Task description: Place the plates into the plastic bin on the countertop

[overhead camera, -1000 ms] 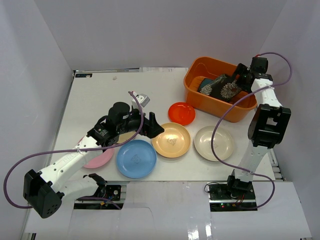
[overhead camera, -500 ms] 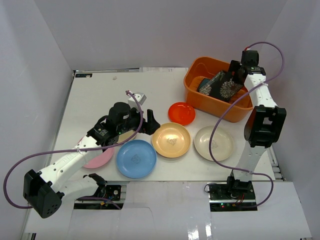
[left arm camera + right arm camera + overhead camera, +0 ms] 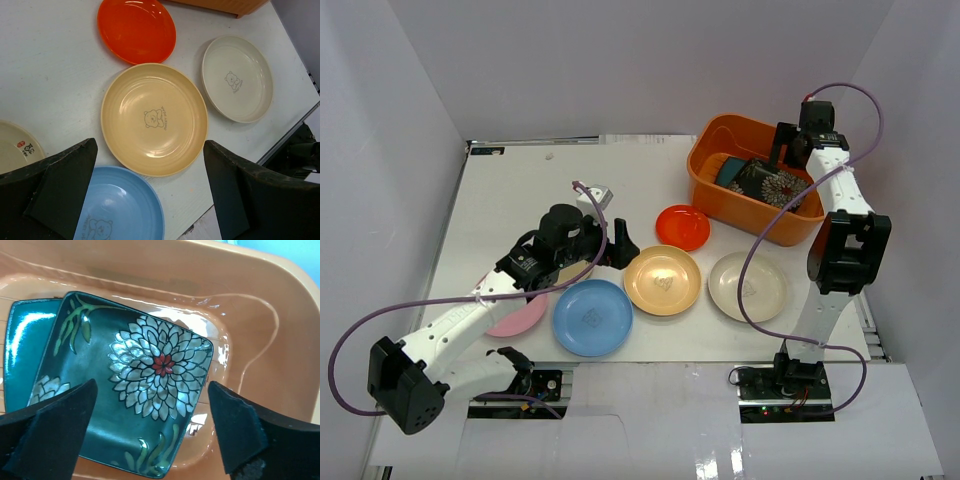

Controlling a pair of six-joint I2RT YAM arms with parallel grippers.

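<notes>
The orange plastic bin (image 3: 745, 216) stands at the back right of the countertop (image 3: 520, 200). The square black floral plate (image 3: 772, 185) lies in it, partly over the square teal plate (image 3: 727, 170); both also show in the right wrist view, the floral plate (image 3: 145, 385) and the teal plate (image 3: 20, 355). My right gripper (image 3: 788, 150) is open and empty above the floral plate (image 3: 150, 432). My left gripper (image 3: 612, 250) is open and empty (image 3: 150, 195) by the far edges of the yellow-orange plate (image 3: 662, 280) and blue plate (image 3: 592, 317). The red plate (image 3: 683, 226) and cream plate (image 3: 747, 286) lie nearby. The pink plate (image 3: 517, 318) is partly under the left arm. The beige patterned plate (image 3: 12, 147) shows at the left.
White walls close in the countertop on the left, back and right. The table's front edge (image 3: 660, 352) runs just below the blue and cream plates. The bin wall (image 3: 270, 335) curves round the right of the floral plate.
My right gripper has let go of the black floral plate, which dropped from tilted to lying in the bin, and risen slightly. My left gripper shifted slightly left.
</notes>
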